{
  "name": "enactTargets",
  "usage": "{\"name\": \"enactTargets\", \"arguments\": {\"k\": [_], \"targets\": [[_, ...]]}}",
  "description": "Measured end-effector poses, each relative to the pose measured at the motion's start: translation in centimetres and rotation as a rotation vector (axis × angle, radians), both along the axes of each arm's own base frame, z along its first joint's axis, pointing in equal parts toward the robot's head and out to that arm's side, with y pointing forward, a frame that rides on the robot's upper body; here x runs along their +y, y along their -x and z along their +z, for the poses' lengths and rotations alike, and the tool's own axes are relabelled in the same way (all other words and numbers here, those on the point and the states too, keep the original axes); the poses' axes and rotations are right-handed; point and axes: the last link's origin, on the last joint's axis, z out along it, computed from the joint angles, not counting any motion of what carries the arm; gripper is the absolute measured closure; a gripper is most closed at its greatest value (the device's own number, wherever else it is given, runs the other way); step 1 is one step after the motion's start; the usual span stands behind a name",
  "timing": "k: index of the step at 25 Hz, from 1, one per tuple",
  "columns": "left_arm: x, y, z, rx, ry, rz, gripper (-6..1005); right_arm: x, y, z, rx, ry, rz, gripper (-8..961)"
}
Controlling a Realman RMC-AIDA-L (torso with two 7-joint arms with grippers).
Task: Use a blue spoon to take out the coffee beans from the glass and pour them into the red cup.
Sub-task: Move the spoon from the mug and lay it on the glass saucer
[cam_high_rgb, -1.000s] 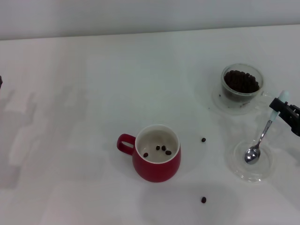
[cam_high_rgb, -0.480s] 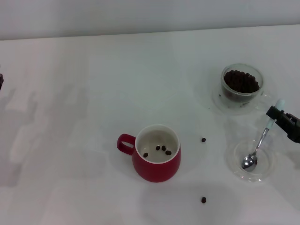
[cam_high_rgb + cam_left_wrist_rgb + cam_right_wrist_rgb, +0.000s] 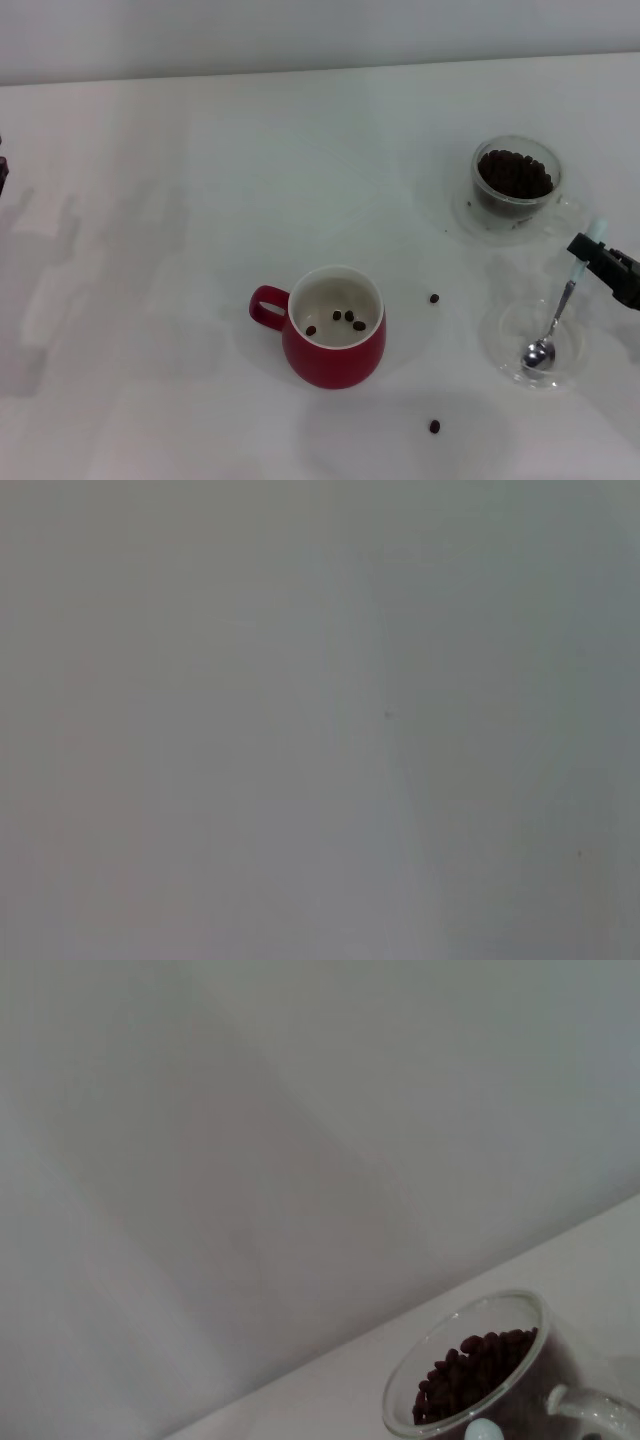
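Observation:
My right gripper [image 3: 588, 246] is at the right edge of the head view, shut on the pale-blue handle end of the blue spoon [image 3: 558, 315]. The spoon hangs tilted, its metal bowl resting in a flat clear glass dish [image 3: 507, 333]. The glass [image 3: 516, 183] stands on its clear saucer just behind, full of coffee beans [image 3: 515, 172]; it also shows in the right wrist view [image 3: 470, 1370]. The red cup [image 3: 333, 328] stands in the middle with several beans inside, handle to the left. My left gripper is only a dark sliver at the far left edge [image 3: 2, 170].
Two loose beans lie on the white table, one right of the red cup [image 3: 434, 298] and one in front of it [image 3: 434, 426]. The left wrist view shows only a blank grey surface.
My right gripper has lowered the spoon toward me; its bowl has slid down into the flat dish. The left arm has not moved.

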Motion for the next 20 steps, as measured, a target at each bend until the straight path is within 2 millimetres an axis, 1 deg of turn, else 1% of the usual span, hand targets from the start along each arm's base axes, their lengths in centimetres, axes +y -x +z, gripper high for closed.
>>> {"name": "enactTargets", "arguments": {"k": [8,20], "targets": [[0.05,-0.01,0.05,0.001,-0.001,-0.001,438,0.21,-0.44,-0.06,-0.017,0.002,-0.027,806],[0.07,-0.02,0.06,0.001,-0.001,-0.002,438,0.54,-0.51,-0.03,-0.031,0.005,-0.029,806]]}}
